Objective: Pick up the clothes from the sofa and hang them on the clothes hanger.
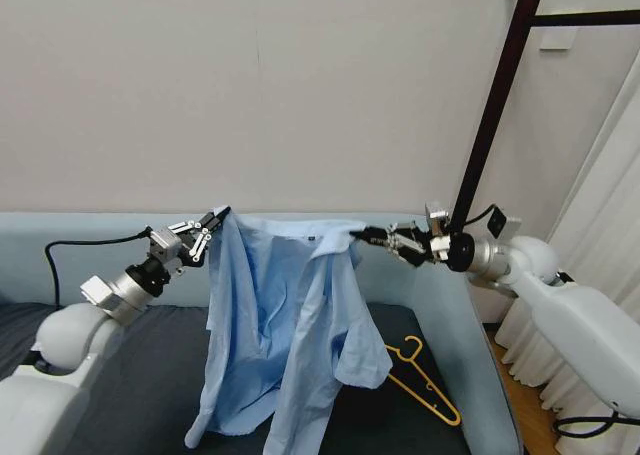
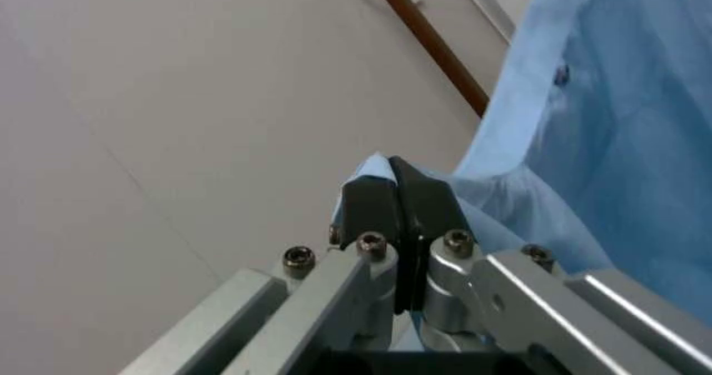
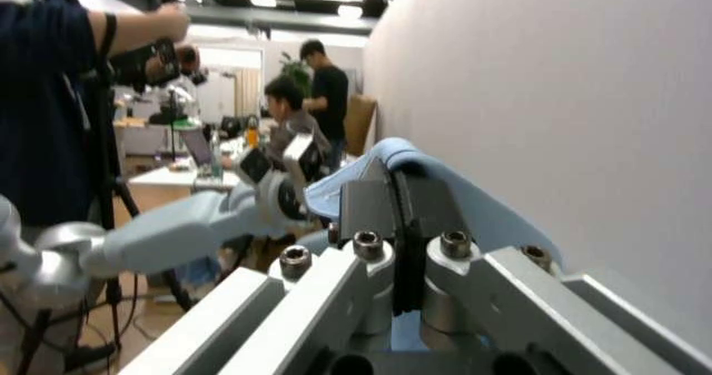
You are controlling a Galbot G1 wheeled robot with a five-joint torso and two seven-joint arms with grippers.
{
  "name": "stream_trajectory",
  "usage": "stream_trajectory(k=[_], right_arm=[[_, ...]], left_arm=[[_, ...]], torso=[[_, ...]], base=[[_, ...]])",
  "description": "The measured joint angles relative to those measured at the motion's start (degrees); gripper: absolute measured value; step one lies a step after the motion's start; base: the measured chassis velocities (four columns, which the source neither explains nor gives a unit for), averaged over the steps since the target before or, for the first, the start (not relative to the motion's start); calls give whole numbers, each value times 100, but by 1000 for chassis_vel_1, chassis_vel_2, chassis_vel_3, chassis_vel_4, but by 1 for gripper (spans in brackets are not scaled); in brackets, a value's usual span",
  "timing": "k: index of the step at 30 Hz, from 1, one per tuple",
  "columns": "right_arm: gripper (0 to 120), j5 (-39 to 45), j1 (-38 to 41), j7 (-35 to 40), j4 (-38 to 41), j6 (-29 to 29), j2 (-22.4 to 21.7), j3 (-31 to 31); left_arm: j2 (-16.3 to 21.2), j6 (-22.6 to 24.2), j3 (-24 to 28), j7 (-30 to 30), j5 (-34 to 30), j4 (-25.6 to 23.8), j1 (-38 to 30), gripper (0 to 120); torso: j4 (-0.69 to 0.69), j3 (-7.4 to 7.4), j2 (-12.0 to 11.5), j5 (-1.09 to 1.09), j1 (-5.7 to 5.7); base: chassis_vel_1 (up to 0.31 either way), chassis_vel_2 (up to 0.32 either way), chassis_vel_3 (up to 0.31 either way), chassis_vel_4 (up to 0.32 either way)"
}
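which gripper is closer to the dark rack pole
The right gripper, shut on the blue shirt, sits close by the dark rack pole; the left gripper holds the shirt's other shoulder, farther away.

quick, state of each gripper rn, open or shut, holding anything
left gripper: shut on the blue shirt, pinching one shoulder.
right gripper: shut on the blue shirt, pinching the other shoulder.
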Motion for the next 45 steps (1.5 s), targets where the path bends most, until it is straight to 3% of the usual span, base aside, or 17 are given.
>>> stream_trajectory(k=[7,12,16,28,33,34,38,41,42,45], right_arm=[[0,72,14,87,202,6,21,70],[0,-407,-927,86,345,110,25,221],[0,-1138,-2028,87,305,377,274,501],[2,-1992,-2808,764,-134,634,611,745],[25,-2721,-3585,1934,-130,652,532,929],[25,-2721,-3585,1934,-130,652,532,929],[39,-3533,-4156,3217,-39,422,511,1029],[45,-3665,-4259,3500,-12,305,511,1031],[55,-3839,-4356,3928,15,117,525,1018],[62,-3943,-4393,4190,19,-13,548,998]], left_arm=[[18,-123,-254,308,214,-36,199,0],[-351,-156,-231,-85,721,-48,566,0],[-793,5,-190,-509,1278,-74,1046,0],[-1028,61,-143,-882,1424,-216,1574,0],[-756,42,-142,-972,1340,-236,1589,0],[-756,42,-142,-972,1340,-236,1589,0],[-661,37,-129,-973,1321,-224,1544,0],[-660,36,-124,-973,1320,-228,1545,0],[-663,36,-119,-973,1319,-247,1557,0],[-668,36,-116,-973,1319,-262,1569,0]], torso=[[0,-1,1,-2,0],[-3,-1,0,1,0],[-3,0,0,1,-1],[0,0,0,1,-1],[-2,0,0,2,-1],[-2,0,0,2,-1],[-4,-1,0,3,-1],[-3,0,0,2,-1],[-4,-1,0,1,0],[-3,-1,0,0,-1]], base=[[0,0,0,0],[0,0,0,0],[0,0,0,0],[0,0,0,0],[0,0,0,0],[0,0,0,0],[0,0,0,0],[0,0,0,0],[0,0,0,0],[0,0,0,0]])
